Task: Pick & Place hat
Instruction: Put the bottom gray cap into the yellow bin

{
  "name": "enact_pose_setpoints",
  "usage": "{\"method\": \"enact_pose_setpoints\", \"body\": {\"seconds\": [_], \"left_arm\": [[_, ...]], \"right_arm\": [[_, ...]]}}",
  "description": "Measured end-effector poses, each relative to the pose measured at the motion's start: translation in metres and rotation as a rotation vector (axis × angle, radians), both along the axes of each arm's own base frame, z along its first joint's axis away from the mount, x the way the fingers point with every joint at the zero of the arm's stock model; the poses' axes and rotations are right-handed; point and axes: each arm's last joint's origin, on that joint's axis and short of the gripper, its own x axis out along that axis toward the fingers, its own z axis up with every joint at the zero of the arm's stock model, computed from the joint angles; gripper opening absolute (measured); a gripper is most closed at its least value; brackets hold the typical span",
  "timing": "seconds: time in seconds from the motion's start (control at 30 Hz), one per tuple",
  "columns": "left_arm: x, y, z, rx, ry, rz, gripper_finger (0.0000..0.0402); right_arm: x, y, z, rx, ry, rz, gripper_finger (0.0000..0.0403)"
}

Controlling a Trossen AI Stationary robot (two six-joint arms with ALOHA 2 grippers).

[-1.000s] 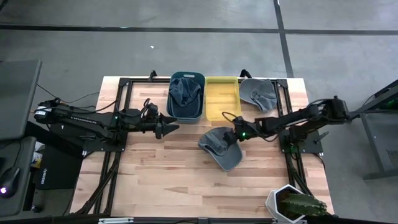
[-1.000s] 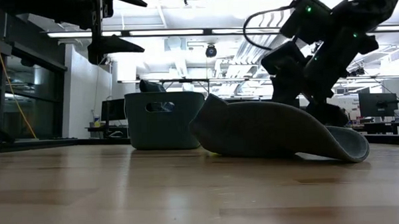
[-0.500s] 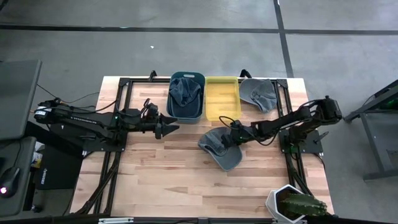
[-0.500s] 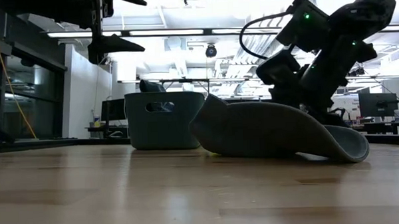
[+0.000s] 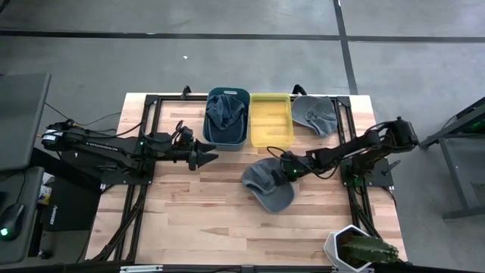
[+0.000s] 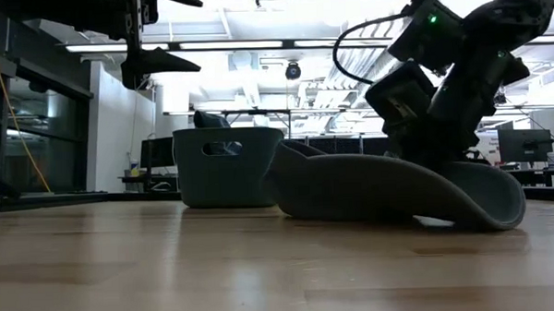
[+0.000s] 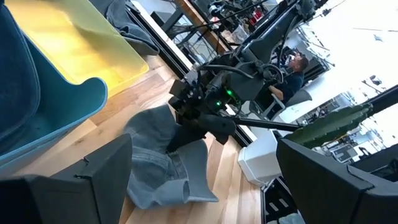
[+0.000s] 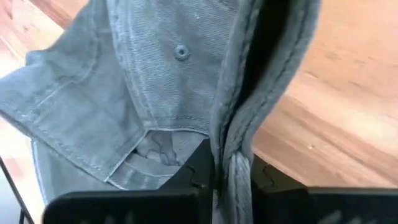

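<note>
A grey hat [image 5: 267, 184] lies on the wooden table [image 5: 189, 220] near its middle, resting on its underside [image 6: 380, 207]. My right gripper [image 5: 287, 173] reaches in from the table's right and is shut on the hat's right-hand edge. My left gripper [image 5: 206, 158] hovers open above the table, left of the hat and in front of the blue bin [image 5: 226, 120], touching nothing. In the left wrist view the hat [image 7: 158, 165] and the right gripper [image 7: 196, 124] show beyond my open fingers. My right gripper pinches the hat's rim [image 8: 232, 163] on the side toward the table's right between its two fingers; the cloth there is bunched into a fold of several layers. The fingers slant down from the table's right. The hat still lies on the table [image 6: 389, 193].
The blue bin holds another grey hat [image 5: 224, 111]. A yellow tray [image 5: 271, 120] stands beside it, and a third grey hat [image 5: 314, 114] lies at the far right. A potted plant [image 5: 356, 250] stands at the near right corner. Free room lies on the near left.
My right gripper has sunk toward the hat, tipped further down and shut on its right-hand rim. The hat's crown has flattened, and its right side now stands bunched up at the fingers. The rest of the hat stays on the table.
</note>
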Motion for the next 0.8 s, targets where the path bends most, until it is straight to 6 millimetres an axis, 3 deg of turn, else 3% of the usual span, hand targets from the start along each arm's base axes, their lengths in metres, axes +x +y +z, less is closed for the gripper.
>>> {"method": "enact_pose_setpoints", "body": {"seconds": [0.17, 0.3, 0.53, 0.8], "left_arm": [[0.000, 0.000, 0.000, -0.001, -0.001, -0.004, 0.0342], [0.000, 0.000, 0.001, -0.001, -0.004, -0.008, 0.0342], [0.000, -0.001, 0.001, -0.006, -0.005, -0.021, 0.0342], [0.000, -0.001, 0.001, -0.006, -0.007, -0.021, 0.0342]], "right_arm": [[0.000, 0.009, 0.007, -0.013, -0.042, -0.007, 0.0020], [-0.002, 0.016, 0.024, -0.033, -0.099, -0.001, 0.0020], [-0.004, 0.020, 0.074, -0.145, -0.134, -0.002, 0.0020], [-0.009, 0.006, 0.141, -0.368, -0.117, -0.113, 0.0020]]}}
